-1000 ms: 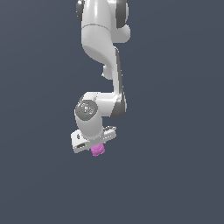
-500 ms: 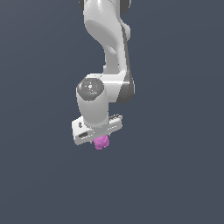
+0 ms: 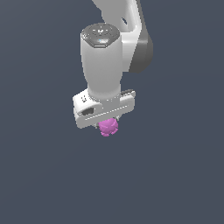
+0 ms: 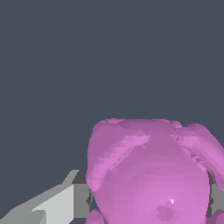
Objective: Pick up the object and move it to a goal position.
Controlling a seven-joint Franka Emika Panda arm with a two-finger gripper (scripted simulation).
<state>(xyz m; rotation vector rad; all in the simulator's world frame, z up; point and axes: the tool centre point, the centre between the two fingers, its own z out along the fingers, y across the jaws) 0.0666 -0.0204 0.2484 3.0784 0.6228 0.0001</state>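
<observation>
The object is a small magenta-pink knobbed ball (image 3: 108,127). It sits just under the white gripper (image 3: 107,126), which is shut on it. The white arm reaches down from the top of the exterior view, and the gripper body hides the fingers and the ball's upper part there. In the wrist view the ball (image 4: 151,175) fills much of the picture, with a grey finger (image 4: 57,203) pressed against its side. The ball hangs in the air with only plain dark grey background around it.
The arm with the held ball has come much closer to the exterior camera and looks larger. The ball stays in the gripper throughout.
</observation>
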